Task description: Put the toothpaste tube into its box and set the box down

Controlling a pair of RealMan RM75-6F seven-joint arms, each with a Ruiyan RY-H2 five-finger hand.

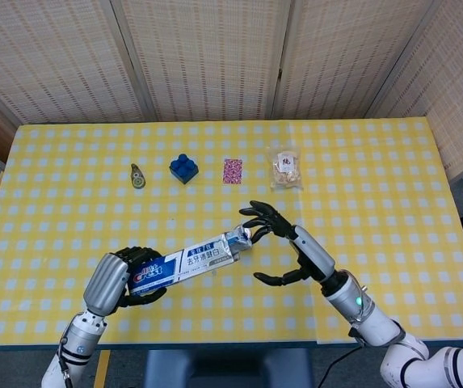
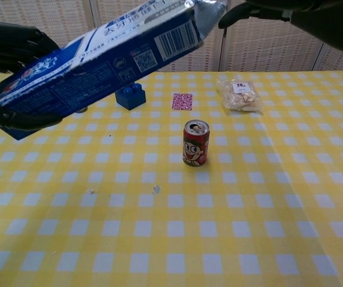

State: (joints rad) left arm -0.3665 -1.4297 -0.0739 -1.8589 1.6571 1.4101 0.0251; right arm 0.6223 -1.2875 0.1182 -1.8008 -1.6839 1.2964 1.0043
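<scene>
My left hand [image 1: 124, 277] grips the closed end of the blue and white toothpaste box [image 1: 184, 261], which it holds above the table, open end tilted up to the right. In the chest view the box [image 2: 105, 57] crosses the upper left, with the left hand [image 2: 11, 49] around its low end. The toothpaste tube is almost wholly inside; only its crimped silver tail [image 1: 240, 238] [image 2: 210, 9] sticks out of the mouth. My right hand [image 1: 286, 244] [image 2: 306, 13] holds nothing; its fingers are spread, with the fingertips [image 1: 252, 229] at the tube's tail.
A red drinks can [image 2: 196, 142] stands on the yellow checked table [image 2: 267, 227] below the box's mouth. Along the far side lie a tape roll [image 1: 137, 176], a blue brick [image 1: 183, 168], a pink card [image 1: 232, 170] and a snack bag [image 1: 286, 170].
</scene>
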